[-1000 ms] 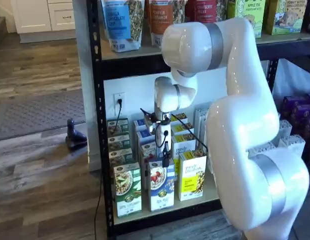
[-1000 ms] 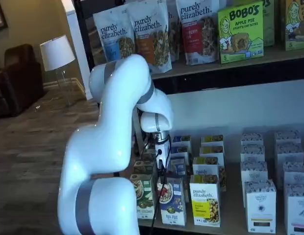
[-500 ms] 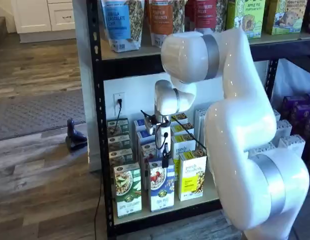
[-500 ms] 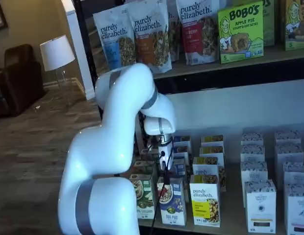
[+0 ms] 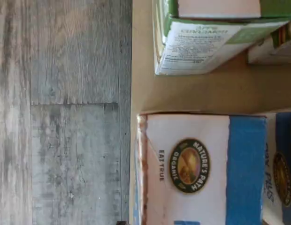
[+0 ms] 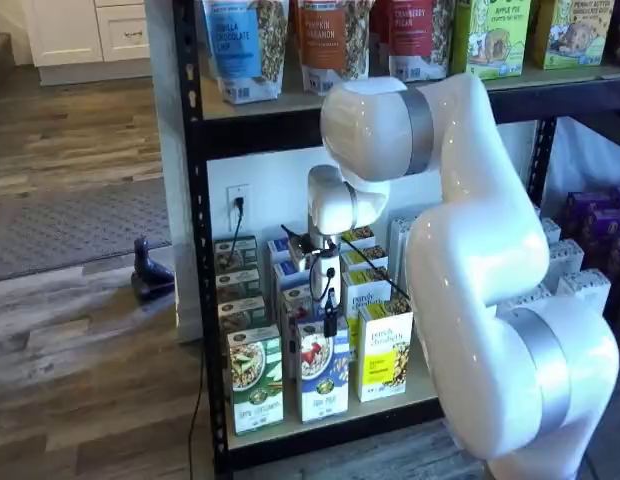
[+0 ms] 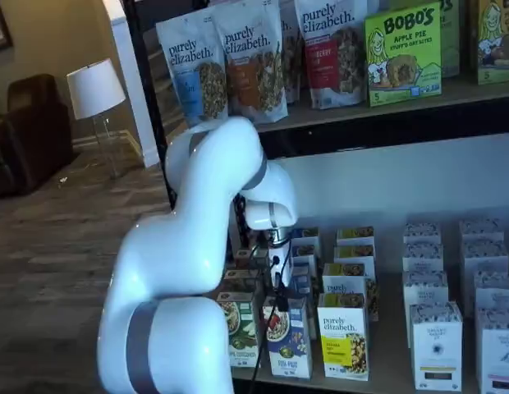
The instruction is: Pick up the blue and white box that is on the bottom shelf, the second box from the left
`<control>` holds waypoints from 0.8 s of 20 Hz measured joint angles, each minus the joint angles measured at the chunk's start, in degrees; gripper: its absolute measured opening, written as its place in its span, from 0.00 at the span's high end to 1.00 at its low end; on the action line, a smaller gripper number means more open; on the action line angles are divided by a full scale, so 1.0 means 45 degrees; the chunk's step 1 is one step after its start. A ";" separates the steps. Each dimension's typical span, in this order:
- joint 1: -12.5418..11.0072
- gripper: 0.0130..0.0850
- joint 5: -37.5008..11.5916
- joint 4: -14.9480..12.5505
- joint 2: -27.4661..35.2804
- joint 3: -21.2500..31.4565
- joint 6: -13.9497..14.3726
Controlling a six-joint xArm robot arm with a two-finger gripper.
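1. Wrist view: the top of the blue and white box (image 5: 202, 166) fills the near part, white with a blue band and a round gold seal; bare beige board of the bottom shelf (image 5: 192, 93) separates it from the green-and-white carton (image 5: 206, 44), and the shelf's front edge runs alongside grey plank floor (image 5: 61, 112).
2. In a shelf view, the blue and white box (image 6: 323, 370) stands at the front edge, with the green-and-white carton (image 6: 255, 380) at its 9 o'clock and the yellow-and-white carton (image 6: 385, 350) at its 3 o'clock, narrow gaps between.
3. The gripper (image 6: 330, 322) hangs at the box's 12 o'clock, just above it; fingers side-on, so I cannot tell their gap by sight, but they stand spread wide, holding nothing.
4. Further cartons line up behind.
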 joint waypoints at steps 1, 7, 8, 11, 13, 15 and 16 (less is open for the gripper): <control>-0.0002 0.00 0.0031 -0.0011 0.0081 -0.0100 0.0006; 0.0067 0.00 0.0348 -0.0319 0.0506 -0.0615 0.0318; 0.0089 0.00 0.0363 -0.0377 0.0551 -0.0646 0.0385; 0.0169 0.00 0.0398 -0.0546 0.0699 -0.0732 0.0598; 0.0222 0.00 0.0421 -0.0684 0.0801 -0.0777 0.0762; 0.0273 0.00 0.0433 -0.0826 0.0893 -0.0801 0.0929; 0.0302 0.00 0.0443 -0.0913 0.0944 -0.0812 0.1027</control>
